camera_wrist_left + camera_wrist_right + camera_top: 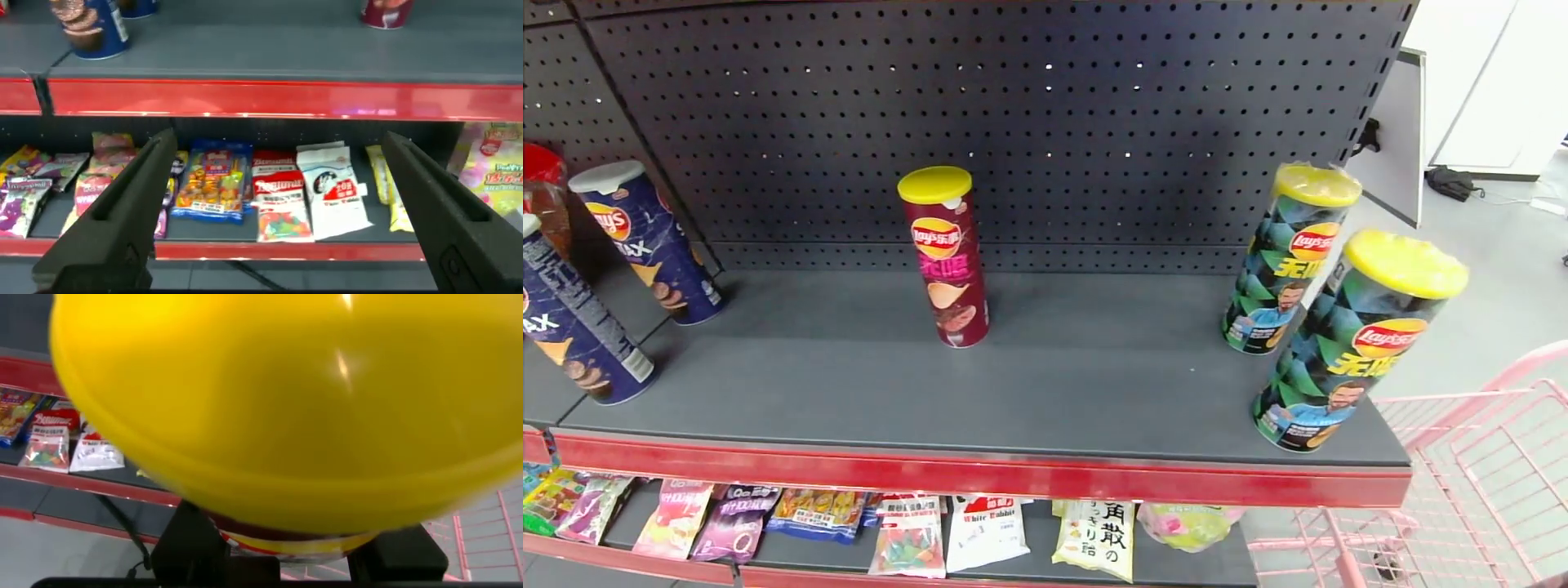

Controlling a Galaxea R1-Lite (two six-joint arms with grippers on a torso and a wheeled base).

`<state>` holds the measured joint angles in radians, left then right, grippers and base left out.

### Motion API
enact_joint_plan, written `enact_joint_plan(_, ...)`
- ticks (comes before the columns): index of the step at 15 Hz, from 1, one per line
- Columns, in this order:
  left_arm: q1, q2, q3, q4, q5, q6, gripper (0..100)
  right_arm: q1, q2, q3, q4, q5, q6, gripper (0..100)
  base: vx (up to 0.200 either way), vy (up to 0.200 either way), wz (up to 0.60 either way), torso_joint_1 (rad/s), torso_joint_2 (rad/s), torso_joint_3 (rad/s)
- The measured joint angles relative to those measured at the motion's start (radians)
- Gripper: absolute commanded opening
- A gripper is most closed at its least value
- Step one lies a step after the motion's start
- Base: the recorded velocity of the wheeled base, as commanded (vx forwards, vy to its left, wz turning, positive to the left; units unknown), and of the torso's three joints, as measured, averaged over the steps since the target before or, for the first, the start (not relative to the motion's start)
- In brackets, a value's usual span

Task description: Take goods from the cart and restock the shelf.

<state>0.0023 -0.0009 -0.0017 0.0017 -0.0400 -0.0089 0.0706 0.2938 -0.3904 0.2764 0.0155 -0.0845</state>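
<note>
Yellow-lidded can (270, 400) sits in the right gripper (290, 554), its body clenched between the two dark fingers (192, 547) and its lid close to the wrist camera. Past those fingers on one side lie snack bags (49, 441) on the lower shelf (98, 483). On the other side is the wire of the pink cart (490, 531).

Left gripper (278, 139) is released, its fingers spread wide. Straight ahead of the fingertips lies the row of snack bags, under the red front lip of the grey upper shelf (1094, 384).

On that upper shelf, beyond and higher than the left fingers, several cans stand upright. A maroon can (946, 257) is at the middle, two green cans (1290, 261) are at the robot's right end, and two blue cans (645, 237) are at its left end.
</note>
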Motion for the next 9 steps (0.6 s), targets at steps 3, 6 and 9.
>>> enact_joint_plan(3, 0.000, 0.000, 0.000, 0.000, 0.000, 0.000, 100, 0.001, -0.016, 0.003, -0.002, 0.002, -0.005, 0, 0.000, 0.200, 0.00, 0.006, 0.01, 0.002)
enact_joint_plan(6, 0.000, 0.000, 0.000, 0.000, 0.000, 0.000, 100, 0.003, -0.024, 0.007, 0.001, 0.019, -0.005, 0, 0.000, 0.200, 0.00, 0.004, 0.00, 0.001)
enact_joint_plan(9, 0.000, 0.000, 0.000, 0.001, 0.000, 0.000, 100, 0.006, -0.031, 0.007, -0.002, 0.034, -0.005, 0, 0.000, 0.133, 0.00, 0.005, 0.00, 0.003)
